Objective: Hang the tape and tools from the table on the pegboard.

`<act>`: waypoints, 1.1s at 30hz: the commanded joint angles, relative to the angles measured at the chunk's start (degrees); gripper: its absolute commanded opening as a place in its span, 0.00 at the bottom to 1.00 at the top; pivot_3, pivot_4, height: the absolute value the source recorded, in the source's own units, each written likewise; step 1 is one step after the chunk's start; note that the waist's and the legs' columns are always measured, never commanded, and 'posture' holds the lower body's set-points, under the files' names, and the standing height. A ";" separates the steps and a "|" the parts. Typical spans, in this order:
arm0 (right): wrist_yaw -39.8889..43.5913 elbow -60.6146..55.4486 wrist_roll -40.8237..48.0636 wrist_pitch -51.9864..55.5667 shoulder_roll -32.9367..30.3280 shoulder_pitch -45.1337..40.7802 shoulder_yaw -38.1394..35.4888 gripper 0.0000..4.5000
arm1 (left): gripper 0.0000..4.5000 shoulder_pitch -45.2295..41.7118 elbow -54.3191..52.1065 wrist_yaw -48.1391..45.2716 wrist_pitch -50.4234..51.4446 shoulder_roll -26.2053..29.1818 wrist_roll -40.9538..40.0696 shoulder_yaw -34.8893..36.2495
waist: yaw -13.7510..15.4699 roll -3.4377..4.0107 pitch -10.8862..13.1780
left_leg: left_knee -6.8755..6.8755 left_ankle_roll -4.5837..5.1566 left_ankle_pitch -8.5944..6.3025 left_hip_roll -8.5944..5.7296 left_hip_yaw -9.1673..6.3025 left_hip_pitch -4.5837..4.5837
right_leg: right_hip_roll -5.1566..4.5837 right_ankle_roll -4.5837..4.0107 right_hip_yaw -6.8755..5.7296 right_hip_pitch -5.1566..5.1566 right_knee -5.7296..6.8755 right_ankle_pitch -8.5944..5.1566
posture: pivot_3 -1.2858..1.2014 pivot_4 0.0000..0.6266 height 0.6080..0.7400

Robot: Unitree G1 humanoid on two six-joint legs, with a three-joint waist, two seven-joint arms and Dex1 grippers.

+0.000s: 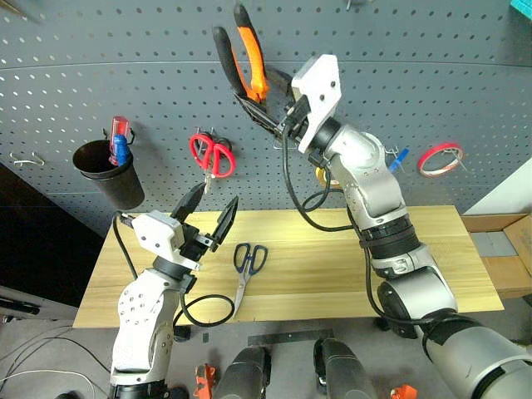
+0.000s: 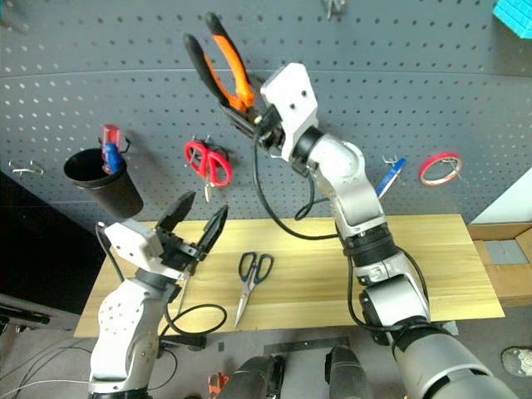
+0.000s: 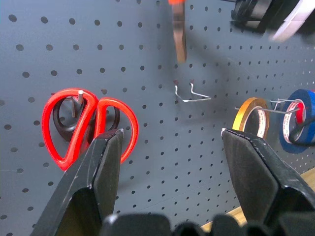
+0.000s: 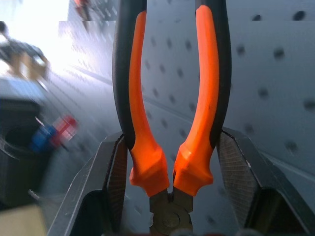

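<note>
High against the pegboard [image 1: 416, 75], my right fingers [image 1: 278, 112] clamp the stiff, weighty pliers [image 1: 243, 58] near the pivot, rubbery handles up, while my left fingers [image 1: 208, 218] gape empty above the bench [image 1: 332, 266].

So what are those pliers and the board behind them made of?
The pliers: metal at the joint by its dull grey sheen; handles sleeved in orange and black, smooth, probably rubber or plastic. The pegboard: matt dark grey, evenly punched with holes, likely painted sheet metal, though I can't be sure.
</note>
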 commanded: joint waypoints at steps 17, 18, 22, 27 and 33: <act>-8.63 7.47 -4.92 -12.50 2.46 6.37 -1.18 0.49 | 0.76 1.29 -2.80 0.64 -0.59 1.46 -0.08 0.32 | 0.43 0.00 0.00 | -0.01 -0.05 0.03 0.06 -0.03 0.02 | 0.10 -0.05 0.05 0.00 0.05 0.03 | 0.55 0.30 1.00; -9.43 7.78 -5.11 -12.15 2.79 6.63 -1.25 0.49 | 0.76 1.23 -2.63 0.60 -0.49 1.62 -0.12 0.43 | 0.42 0.00 0.00 | -0.01 -0.06 0.04 0.06 -0.01 0.02 | 0.11 -0.06 0.06 -0.02 0.06 0.03 | 0.55 0.30 1.00; -12.96 9.63 -5.97 -11.43 3.97 7.39 -1.60 0.49 | 0.76 0.28 -1.30 0.56 -0.77 2.28 0.00 0.94 | 0.41 0.00 -0.01 | -0.02 -0.08 0.05 0.15 0.00 0.05 | 0.20 -0.10 0.09 -0.03 0.08 0.05 | 0.54 0.30 1.00; -14.39 10.55 -6.10 -9.35 4.77 7.02 -1.79 0.56 | 0.76 -0.74 -0.28 1.16 -0.62 2.46 0.56 0.91 | 0.48 0.00 -0.01 | 0.00 -0.10 0.06 0.16 0.00 0.05 | 0.24 -0.13 0.10 0.00 0.05 0.07 | 0.54 0.30 1.00; -14.45 6.93 -5.71 -6.78 4.09 8.18 -2.78 0.99 | 0.76 -1.62 1.17 2.92 3.83 3.53 1.40 1.24 | 0.49 0.01 -0.01 | 0.01 -0.14 0.09 0.18 -0.04 0.17 | 0.27 -0.21 0.10 0.12 0.09 0.12 | 0.53 0.31 1.00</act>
